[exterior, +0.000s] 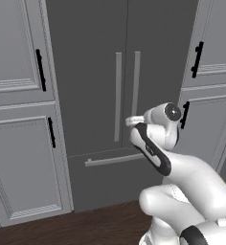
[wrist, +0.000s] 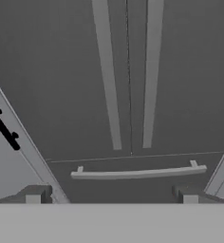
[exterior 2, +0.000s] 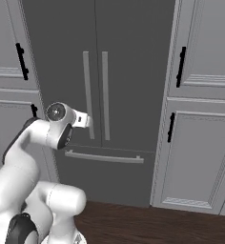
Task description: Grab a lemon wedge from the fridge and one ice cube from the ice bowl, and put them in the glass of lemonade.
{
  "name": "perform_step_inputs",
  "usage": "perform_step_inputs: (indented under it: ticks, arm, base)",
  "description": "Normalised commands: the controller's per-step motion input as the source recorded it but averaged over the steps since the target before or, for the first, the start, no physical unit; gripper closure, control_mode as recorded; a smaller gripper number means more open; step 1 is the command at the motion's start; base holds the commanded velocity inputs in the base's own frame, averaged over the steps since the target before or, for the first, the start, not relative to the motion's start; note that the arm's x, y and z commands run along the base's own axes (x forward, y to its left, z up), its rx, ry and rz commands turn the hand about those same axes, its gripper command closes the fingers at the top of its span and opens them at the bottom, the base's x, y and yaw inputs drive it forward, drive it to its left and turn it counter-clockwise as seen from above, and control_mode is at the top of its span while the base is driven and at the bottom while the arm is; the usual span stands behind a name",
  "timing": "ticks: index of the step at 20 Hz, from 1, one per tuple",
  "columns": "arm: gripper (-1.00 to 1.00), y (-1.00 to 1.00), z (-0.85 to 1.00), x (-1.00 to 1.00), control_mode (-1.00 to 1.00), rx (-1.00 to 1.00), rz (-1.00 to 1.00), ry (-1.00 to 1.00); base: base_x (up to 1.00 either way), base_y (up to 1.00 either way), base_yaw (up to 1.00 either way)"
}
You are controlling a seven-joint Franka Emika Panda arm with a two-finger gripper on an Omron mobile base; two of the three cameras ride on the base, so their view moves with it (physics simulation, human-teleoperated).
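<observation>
I see tall light grey cabinets on both sides of the room's far wall. The left cabinets (exterior: pixel 21 110) have flat doors with raised frames, one door above another. Each door has a short black handle (exterior: pixel 40 70) standing up and down near its inner edge. The right cabinets (exterior 2: pixel 200 119) look the same, with an upper door and a lower door, and black handles (exterior 2: pixel 181 66) on their left edges. The floor (exterior 2: pixel 152 224) is dark brown wood with long boards. It runs right up to the bottom of the cabinets. The light is soft and even, with no strong shadows anywhere.
</observation>
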Motion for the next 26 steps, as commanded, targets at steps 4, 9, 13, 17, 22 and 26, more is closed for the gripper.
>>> perform_step_inputs:
  ticks: [4,9,13,17,22,26]
  arm:
    - [-1.0,0.04,0.88,0.26,-1.0,0.03,-0.07,-0.04]
    - [-1.0,0.14,0.84,0.18,-1.0,0.0,-0.04,0.0]
    - [-1.0,0.04,0.52,0.27,-1.0,0.0,0.0,0.0]
    - [-1.0,0.0,0.17,0.61,-1.0,0.01,0.11,0.0]
    - [-1.0,0.01,0.01,0.62,-1.0,0.0,0.12,0.01]
    - [-1.0,0.0,-0.05,0.61,-1.0,0.0,0.0,0.0]
  base:
    - [0.0,0.0,0.0]
    - [0.0,0.0,0.0]
    - [0.0,0.0,0.0]
    - [0.0,0.0,0.0]
    - [0.0,0.0,0.0]
    - [0.0,0.0,0.0]
